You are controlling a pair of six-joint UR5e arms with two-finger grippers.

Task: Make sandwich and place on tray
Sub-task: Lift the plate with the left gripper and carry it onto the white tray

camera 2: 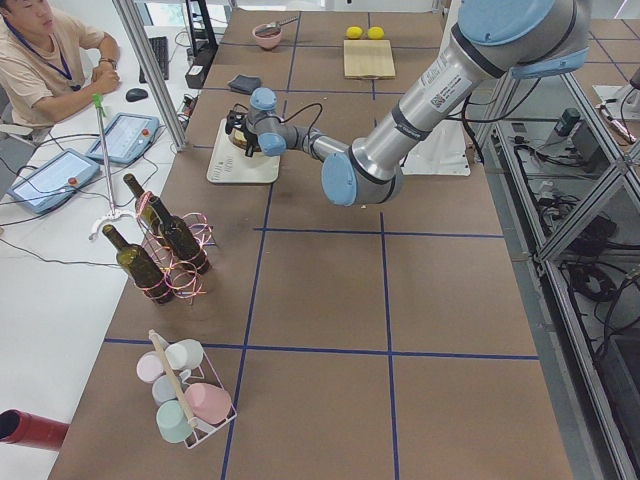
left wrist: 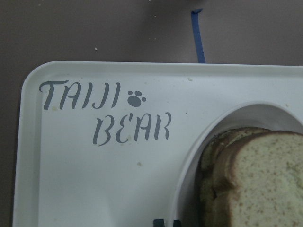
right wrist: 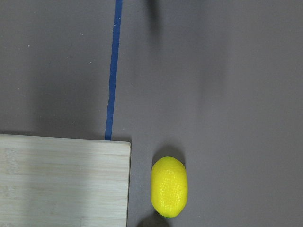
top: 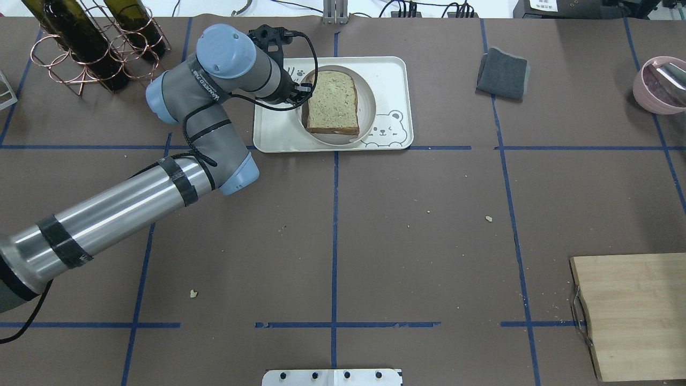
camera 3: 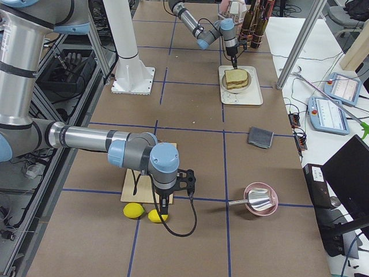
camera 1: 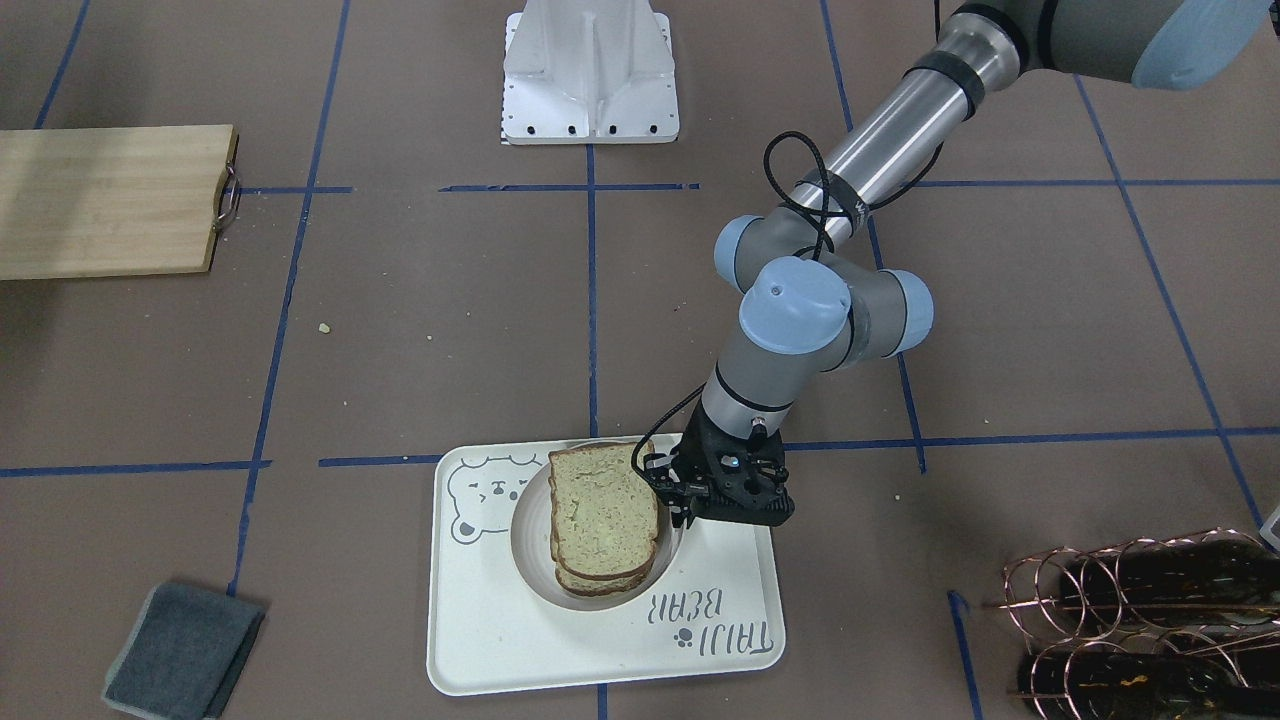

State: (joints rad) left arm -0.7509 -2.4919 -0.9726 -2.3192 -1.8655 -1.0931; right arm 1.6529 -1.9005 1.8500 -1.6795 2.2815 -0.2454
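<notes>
Left arm, at the tray: the sandwich (camera 1: 603, 520) is lying flat in a round plate on the tray (camera 1: 500, 650), which is resting on the tabletop (camera 1: 1000, 350). I am seeing the left pincer (camera 1: 684, 508) hanging over the tray, just beside the sandwich's edge; I cannot tell whether its fingers are wide or narrow. Right arm, well apart: the right pincer (camera 3: 165, 212) is pointing down near a lemon (right wrist: 169, 186) lying just beside the cutting board (right wrist: 61, 182); I cannot tell its state either.

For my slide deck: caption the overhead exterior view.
Left hand beside the sandwich, set in a round plate on the tray.
</notes>
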